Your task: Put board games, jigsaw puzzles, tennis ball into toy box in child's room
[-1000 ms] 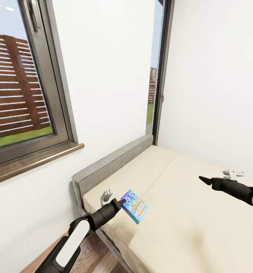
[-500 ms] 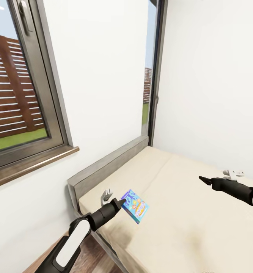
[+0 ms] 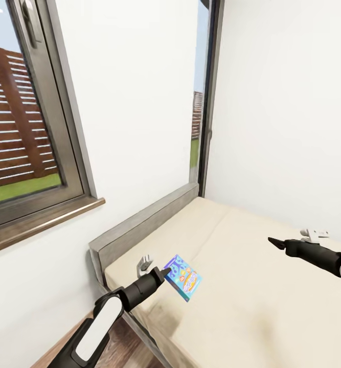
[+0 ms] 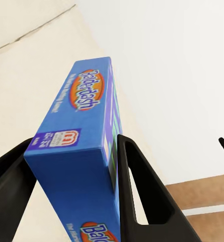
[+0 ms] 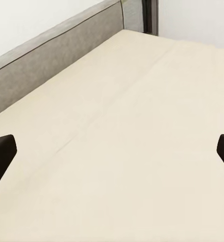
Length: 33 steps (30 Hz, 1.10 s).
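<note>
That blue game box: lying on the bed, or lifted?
Lifted: the left gripper clamps the board game, tilted above the bed.

Even, bright daylight fills every view, with no glare and no dim corner. The window (image 3: 29, 128) shows a sunlit fence and grass, slightly soft in focus. Shadows are faint: a pale smudge lies on the bed (image 3: 252, 286) just below the left claw (image 3: 162, 275). The window frame leans and stretches toward the head view's edge, a wide-angle distortion. In the left wrist view the box (image 4: 84, 166) between the fingers is sharp, its print readable.
</note>
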Available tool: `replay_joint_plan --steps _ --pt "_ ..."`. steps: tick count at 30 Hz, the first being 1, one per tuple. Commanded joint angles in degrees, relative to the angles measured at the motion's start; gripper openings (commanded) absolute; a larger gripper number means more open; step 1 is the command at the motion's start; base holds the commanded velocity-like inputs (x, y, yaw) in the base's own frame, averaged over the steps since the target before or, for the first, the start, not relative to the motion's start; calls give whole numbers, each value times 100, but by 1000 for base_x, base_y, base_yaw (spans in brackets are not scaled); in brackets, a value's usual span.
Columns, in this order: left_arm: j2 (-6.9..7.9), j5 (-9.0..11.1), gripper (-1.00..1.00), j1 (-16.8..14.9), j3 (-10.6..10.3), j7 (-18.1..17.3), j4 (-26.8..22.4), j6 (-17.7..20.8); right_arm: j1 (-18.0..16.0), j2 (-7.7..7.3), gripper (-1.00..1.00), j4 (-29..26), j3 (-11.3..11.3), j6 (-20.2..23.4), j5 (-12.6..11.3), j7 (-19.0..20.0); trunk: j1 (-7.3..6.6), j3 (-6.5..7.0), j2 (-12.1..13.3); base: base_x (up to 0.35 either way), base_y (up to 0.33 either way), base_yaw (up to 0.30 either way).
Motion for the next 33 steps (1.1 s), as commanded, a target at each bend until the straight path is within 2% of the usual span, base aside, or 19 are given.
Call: replay_joint_plan --steps 1,11,27,33 --pt "2 28 -100 0 -1 -7 0 15 -5 1 100 -3 -8 30 9 29 0 -6 -3 52 0 -5" --pt "-11 -202 -100 88 40 -11 5 -50 -5 -4 100 -6 -8 30 9 29 0 -6 -3 54 0 -2" --pt "-19 -220 -100 101 60 -13 5 -60 -5 -7 100 -6 -13 30 9 29 0 -6 -3 8 0 -3" --pt "-20 -203 -100 100 67 -21 -1 -55 -5 -7 100 -6 -15 30 9 29 0 -6 -3 1 0 -98"
